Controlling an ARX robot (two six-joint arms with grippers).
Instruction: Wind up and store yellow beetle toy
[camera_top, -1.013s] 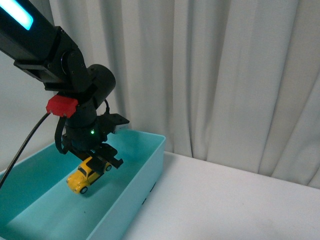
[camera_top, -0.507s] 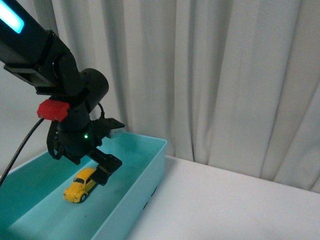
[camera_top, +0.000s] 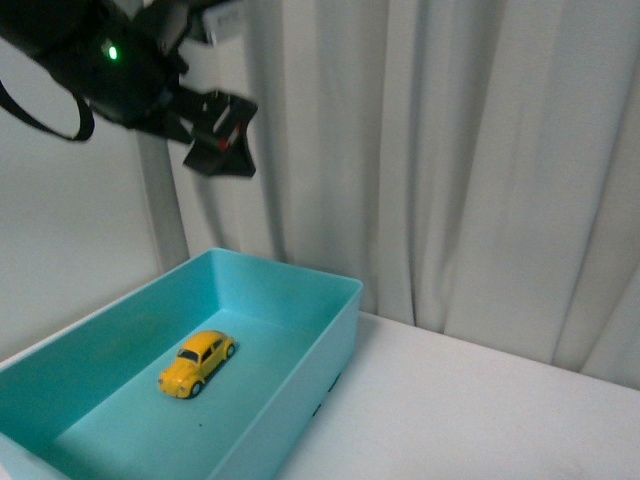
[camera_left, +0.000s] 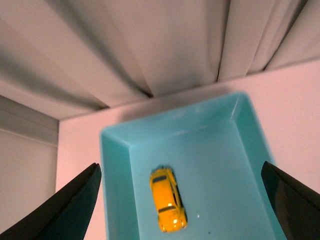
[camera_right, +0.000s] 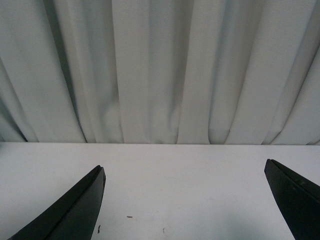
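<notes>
The yellow beetle toy sits on its wheels on the floor of a teal bin, roughly in the middle of it, touching none of the walls. High above it, near the top corner of the front view, hangs the left claw — empty, well clear of the bin and the car. From the left wrist camera its two dark fingers stand at opposite edges of the frame, spread wide, and the toy car lies far below in the gap between them, seen from above with its length running along the bin's long side.

The right claw shows only in its own wrist camera — its finger tips are likewise far apart with nothing between them, over bare tabletop.

The bin rests on a plain white table, close to the table's back edge, and the open stretch beside it holds nothing but a few tiny dark specks seen in the right wrist view. Behind the table a pale, pleated curtain falls the full width of the room, and a flat grey-white wall panel shows beside the curtain on the bin's side
</notes>
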